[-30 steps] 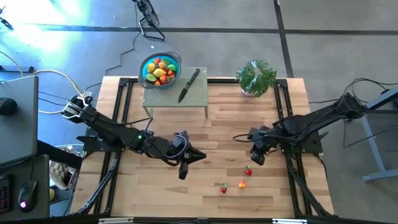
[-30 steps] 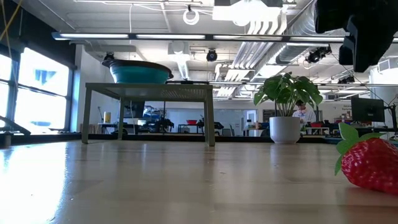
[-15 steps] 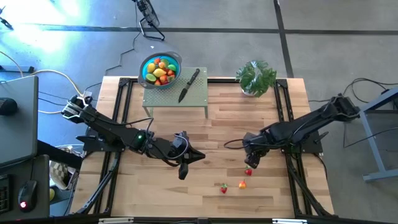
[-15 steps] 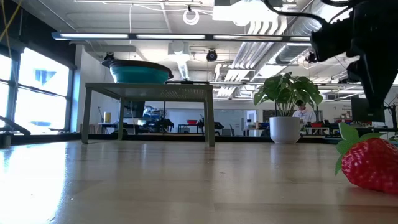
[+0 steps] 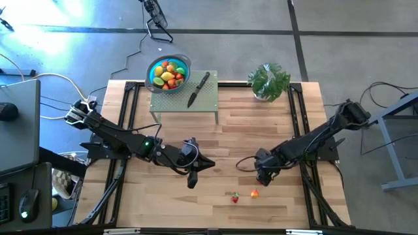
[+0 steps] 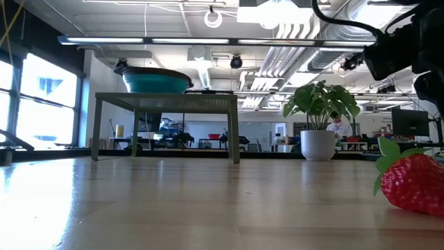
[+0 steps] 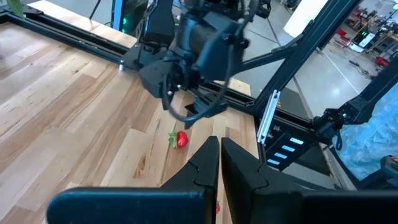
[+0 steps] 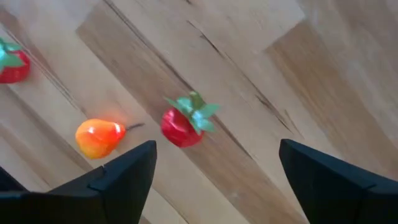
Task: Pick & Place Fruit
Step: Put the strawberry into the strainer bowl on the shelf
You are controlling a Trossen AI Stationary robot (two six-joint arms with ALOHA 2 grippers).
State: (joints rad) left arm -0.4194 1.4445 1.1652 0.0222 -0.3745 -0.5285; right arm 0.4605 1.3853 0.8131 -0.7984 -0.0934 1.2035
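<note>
Three toy fruit lie on the wooden table near its front edge: a strawberry (image 8: pixel 183 124), an orange pear (image 8: pixel 98 137) and a second strawberry (image 8: pixel 12 65). My right gripper (image 8: pixel 217 168) hangs open above the first strawberry and points down; its fingers stand apart on either side without touching it. In the high view my right gripper (image 5: pixel 262 175) hides that strawberry, while the pear (image 5: pixel 254 193) and the other strawberry (image 5: pixel 234 197) show. My left gripper (image 5: pixel 210 163) is shut on nothing, held above the table's middle, pointing toward the right gripper.
A blue bowl (image 5: pixel 151 68) holding several fruit and a black-handled knife (image 5: pixel 198 89) sit on a small green table (image 5: pixel 185 104) at the far edge. A potted plant (image 5: pixel 268 81) stands at the far right. One strawberry (image 6: pixel 413 184) lies close to the low camera.
My right gripper has moved down and toward the table's near-left, from beside the strawberry to right over it, and now covers it in the high view. The fruit have stayed where they were.
</note>
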